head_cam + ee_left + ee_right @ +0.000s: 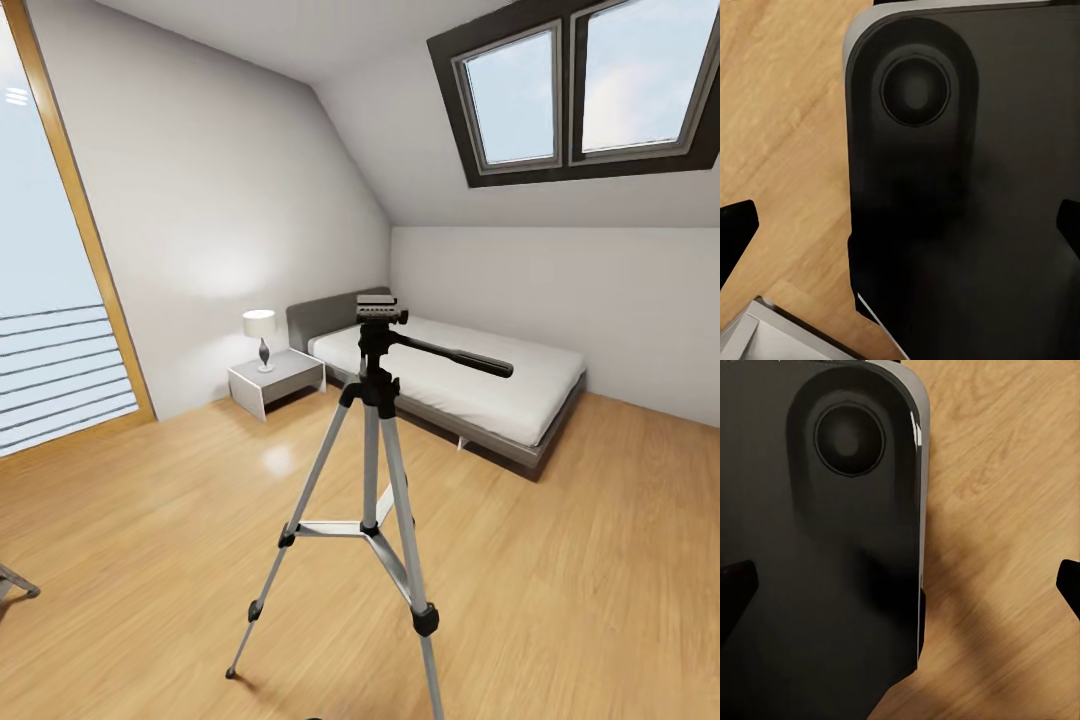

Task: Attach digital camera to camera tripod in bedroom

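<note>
Head view puts the camera tripod (375,470) at twelve o'clock, so with both my jaws spread and empty, I'd find the digital camera first.

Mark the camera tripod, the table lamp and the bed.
camera tripod (378,392), head view, the black neck below the pan head.
table lamp (259,323), head view, its white shade.
bed (500,385), head view, the white mattress top.

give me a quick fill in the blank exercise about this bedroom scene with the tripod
1. The camera tripod stands on the ____ floor.
2. The small table beside the bed carries a ____.
3. The tripod's mounting plate holds ____ camera.
4. Two skylights are set in the ____ ceiling.

Missing words: wood; lamp; no; sloped
</note>
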### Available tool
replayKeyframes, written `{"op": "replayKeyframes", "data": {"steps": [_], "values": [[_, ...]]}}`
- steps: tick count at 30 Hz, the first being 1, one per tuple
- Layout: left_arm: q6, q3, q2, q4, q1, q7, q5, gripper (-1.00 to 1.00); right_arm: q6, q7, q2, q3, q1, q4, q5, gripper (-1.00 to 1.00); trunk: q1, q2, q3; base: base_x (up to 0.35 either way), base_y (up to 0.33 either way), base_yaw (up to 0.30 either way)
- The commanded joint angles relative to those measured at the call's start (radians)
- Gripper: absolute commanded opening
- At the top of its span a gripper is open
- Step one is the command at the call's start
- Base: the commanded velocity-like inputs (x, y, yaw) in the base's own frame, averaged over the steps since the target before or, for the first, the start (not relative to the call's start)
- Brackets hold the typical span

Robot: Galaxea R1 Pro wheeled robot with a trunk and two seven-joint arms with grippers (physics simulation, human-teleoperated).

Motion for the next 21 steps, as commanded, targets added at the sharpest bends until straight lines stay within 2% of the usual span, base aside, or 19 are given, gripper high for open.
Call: {"op": "replayKeyframes", "data": {"steps": [1,21], "values": [[0.000,0.000,0.000,-0.002,0.001,0.000,0.001,1.00,-0.007,0.000,0.000,0.000,-0.001,0.004,0.000,1.00,0.000,0.000,-0.001,0.001,0.000,0.000],[0.001,-0.001,-0.002,-0.002,0.001,0.000,0.001,1.00,-0.007,0.000,0.000,0.001,-0.002,0.004,0.000,1.00,0.000,0.000,-0.001,0.000,0.000,0.000]]}}
